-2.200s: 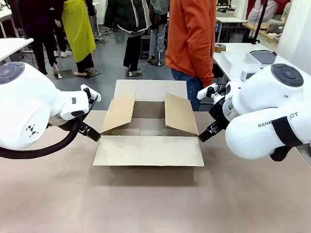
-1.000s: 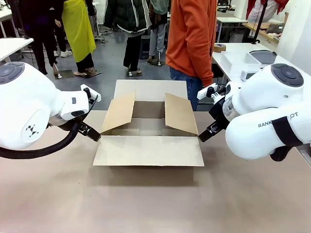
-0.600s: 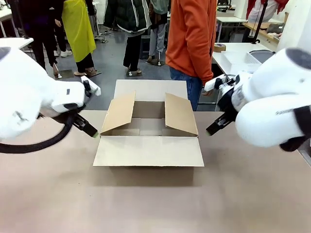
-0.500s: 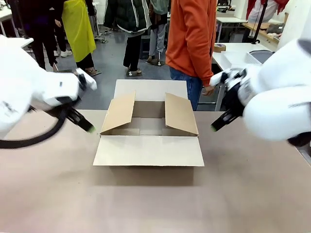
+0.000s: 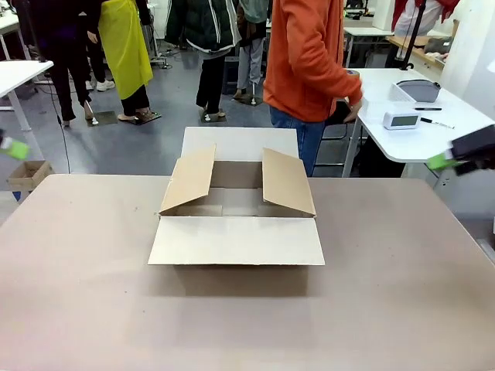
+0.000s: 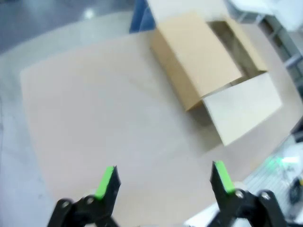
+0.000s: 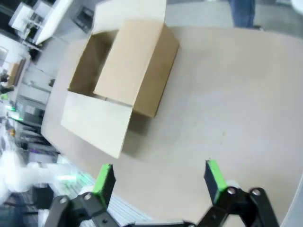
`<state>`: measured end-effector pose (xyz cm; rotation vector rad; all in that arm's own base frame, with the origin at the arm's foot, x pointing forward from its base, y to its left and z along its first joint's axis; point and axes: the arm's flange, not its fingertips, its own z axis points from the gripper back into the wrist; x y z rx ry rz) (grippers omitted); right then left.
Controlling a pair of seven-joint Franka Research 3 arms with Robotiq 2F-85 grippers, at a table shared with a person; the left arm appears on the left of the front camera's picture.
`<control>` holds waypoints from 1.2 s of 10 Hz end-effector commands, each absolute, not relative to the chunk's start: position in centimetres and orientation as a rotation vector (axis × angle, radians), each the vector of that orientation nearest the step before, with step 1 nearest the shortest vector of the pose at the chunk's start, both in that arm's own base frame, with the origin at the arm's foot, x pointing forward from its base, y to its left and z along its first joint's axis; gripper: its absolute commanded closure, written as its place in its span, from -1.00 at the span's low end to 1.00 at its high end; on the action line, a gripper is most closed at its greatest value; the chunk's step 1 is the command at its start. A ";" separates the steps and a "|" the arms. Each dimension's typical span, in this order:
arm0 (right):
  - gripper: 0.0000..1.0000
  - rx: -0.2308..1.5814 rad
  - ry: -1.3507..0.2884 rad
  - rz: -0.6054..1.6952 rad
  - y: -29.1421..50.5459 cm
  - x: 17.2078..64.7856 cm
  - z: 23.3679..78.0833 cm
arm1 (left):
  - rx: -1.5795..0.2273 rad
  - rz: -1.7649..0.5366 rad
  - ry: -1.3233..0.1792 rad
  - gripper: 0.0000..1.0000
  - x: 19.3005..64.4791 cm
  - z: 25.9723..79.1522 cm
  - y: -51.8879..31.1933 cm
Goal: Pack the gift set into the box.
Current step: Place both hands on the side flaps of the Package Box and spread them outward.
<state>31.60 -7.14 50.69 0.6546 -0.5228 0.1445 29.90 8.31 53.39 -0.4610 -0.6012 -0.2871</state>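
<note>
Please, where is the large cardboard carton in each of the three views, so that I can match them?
Front view: the carton stands in the middle, with its flaps open.
Left wrist view: it is at the upper right, turned at an angle.
Right wrist view: it is at the upper left, also at an angle.
Shared landmark: the brown table under the carton.
</note>
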 end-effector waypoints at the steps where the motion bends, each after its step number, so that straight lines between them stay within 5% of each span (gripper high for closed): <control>1: -1.00 1.139 -0.542 -0.232 -15.8 30.8 47.8 | -0.753 0.029 -0.608 -1.00 30.0 46.2 16.0; 2: -1.00 1.329 -0.581 -0.355 -20.2 29.6 45.0 | -0.936 0.091 -0.627 -1.00 29.9 42.9 19.4; 5: -1.00 1.360 -0.574 -0.524 -23.6 28.7 39.3 | -1.129 0.220 -0.738 -1.00 30.1 38.0 22.7; 6: -1.00 1.196 -0.551 -0.346 -23.5 26.0 41.6 | -0.964 0.215 -0.634 -1.00 27.3 39.6 23.4; 11: -1.00 1.204 -0.506 -0.369 -23.3 26.6 41.1 | -0.971 0.240 -0.606 -1.00 27.9 39.3 23.2; 12: -1.00 1.083 -0.499 -0.313 -19.8 27.7 43.0 | -0.890 0.188 -0.598 -1.00 28.8 42.1 20.7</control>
